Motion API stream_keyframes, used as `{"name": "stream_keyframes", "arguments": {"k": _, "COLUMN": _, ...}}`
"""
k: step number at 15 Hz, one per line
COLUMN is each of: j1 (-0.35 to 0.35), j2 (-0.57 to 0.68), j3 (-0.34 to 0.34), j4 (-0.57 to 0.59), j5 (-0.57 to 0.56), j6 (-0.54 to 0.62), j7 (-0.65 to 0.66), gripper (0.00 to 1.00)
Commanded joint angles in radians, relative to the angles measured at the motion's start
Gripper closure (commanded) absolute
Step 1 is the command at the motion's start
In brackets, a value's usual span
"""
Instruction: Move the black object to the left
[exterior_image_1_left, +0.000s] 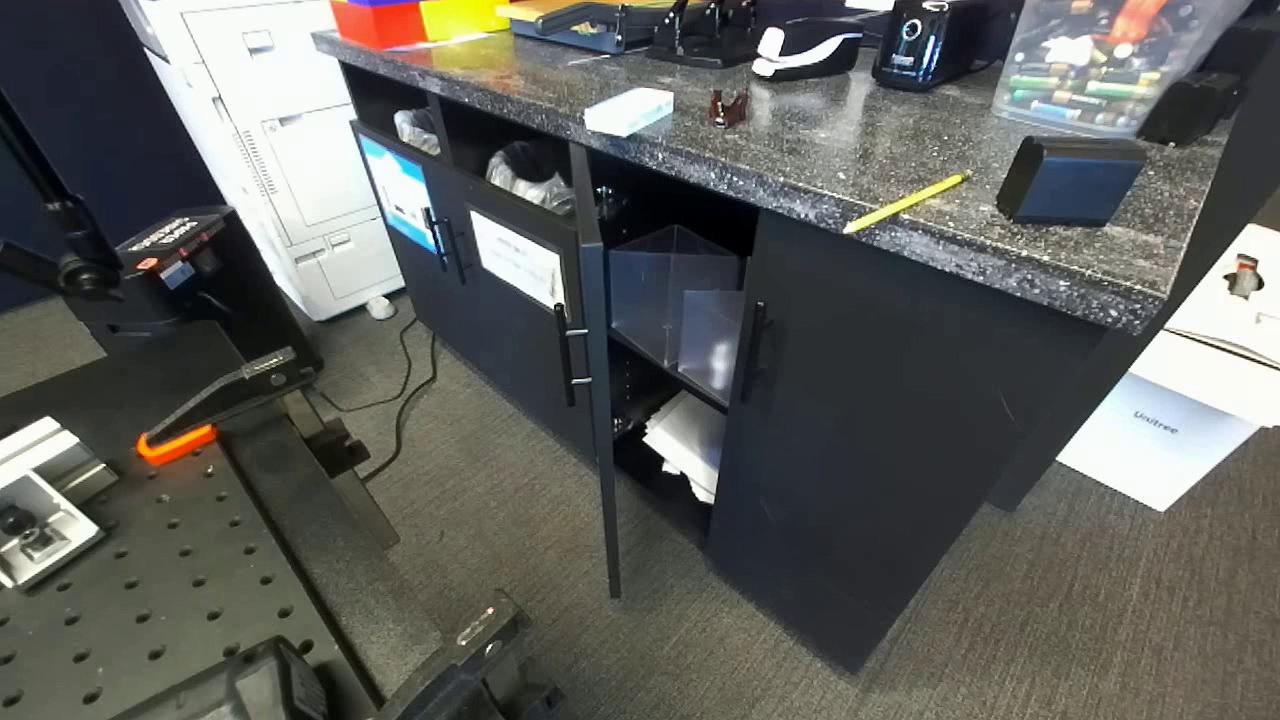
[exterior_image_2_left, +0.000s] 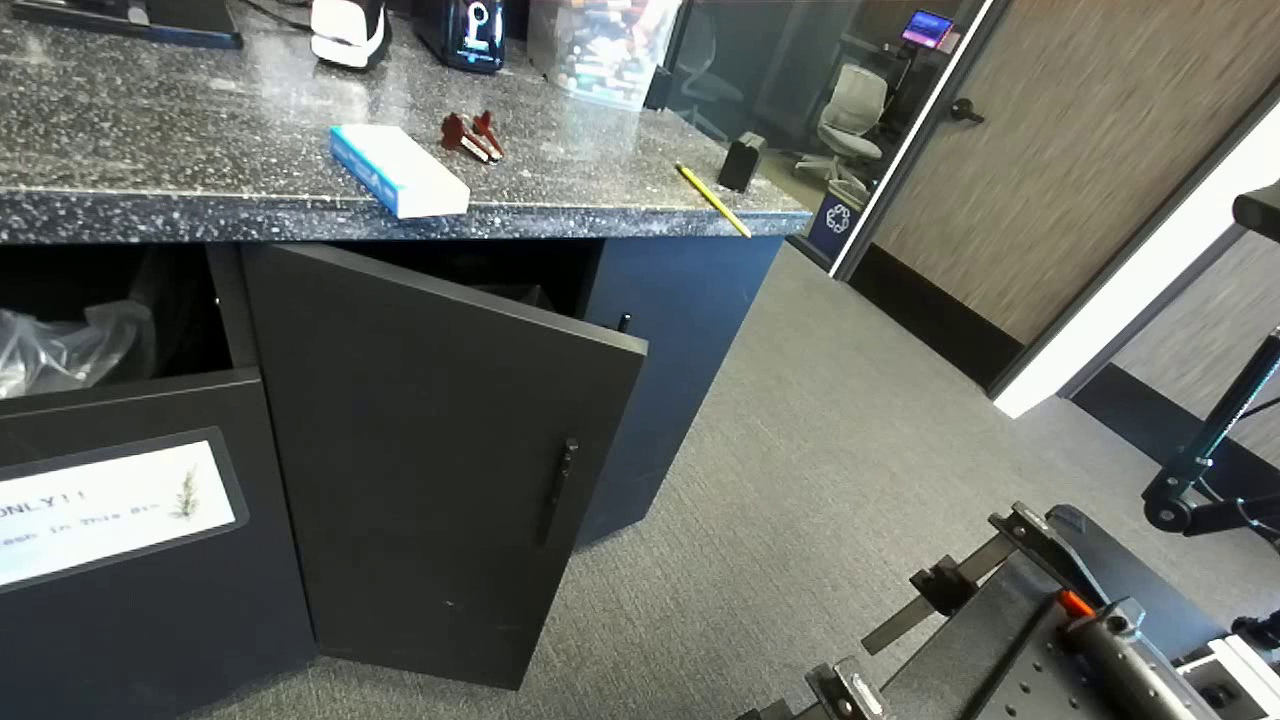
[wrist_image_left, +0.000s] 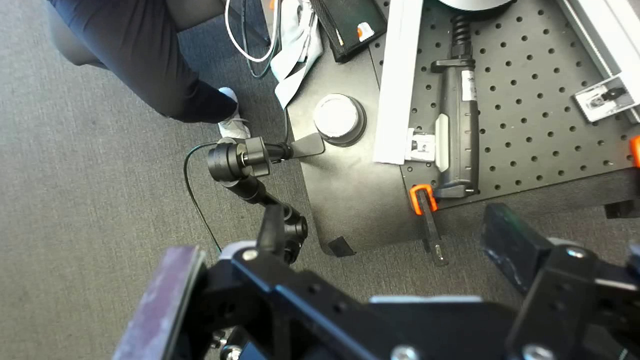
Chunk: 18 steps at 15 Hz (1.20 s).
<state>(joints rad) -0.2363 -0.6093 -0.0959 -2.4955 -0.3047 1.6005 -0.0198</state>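
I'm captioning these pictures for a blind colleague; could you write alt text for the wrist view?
An open, empty robot gripper spans the bottom; beyond it, a dark table with a perforated panel, a black handle-like device and an orange-tipped clamp. At upper left, a person's dark-trousered leg and white shoe show against gray carpet.

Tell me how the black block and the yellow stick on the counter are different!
Colour: the black block is dark, while the yellow stick is bright.
Shape: the block is chunky and boxy; the stick is long and thin.
Place: the stick pokes one end past the front edge of the counter, but the block sits back from that edge.
Both rest on that speckled counter without touching each other.
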Motion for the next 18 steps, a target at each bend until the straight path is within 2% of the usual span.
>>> {"name": "stream_keyframes", "arguments": {"k": 1, "j1": 0.036, "j2": 0.055, "j3": -0.014, "j4": 0.02, "j5": 0.004, "j6": 0.024, "j7": 0.027, "gripper": 0.0}}
{"name": "stream_keyframes", "arguments": {"k": 4, "j1": 0.063, "j2": 0.186, "j3": -0.003, "j4": 0.091, "j5": 0.029, "j6": 0.072, "j7": 0.06, "gripper": 0.0}}
{"name": "stream_keyframes", "arguments": {"k": 7, "j1": 0.107, "j2": 0.372, "j3": 0.008, "j4": 0.238, "j5": 0.073, "j6": 0.102, "j7": 0.057, "gripper": 0.0}}
{"name": "stream_keyframes", "arguments": {"k": 14, "j1": 0.155, "j2": 0.767, "j3": 0.028, "j4": 0.646, "j5": 0.251, "j6": 0.095, "j7": 0.144, "gripper": 0.0}}
{"name": "stream_keyframes", "arguments": {"k": 18, "j1": 0.158, "j2": 0.985, "j3": 0.013, "j4": 0.877, "j5": 0.265, "j6": 0.123, "j7": 0.261, "gripper": 0.0}}
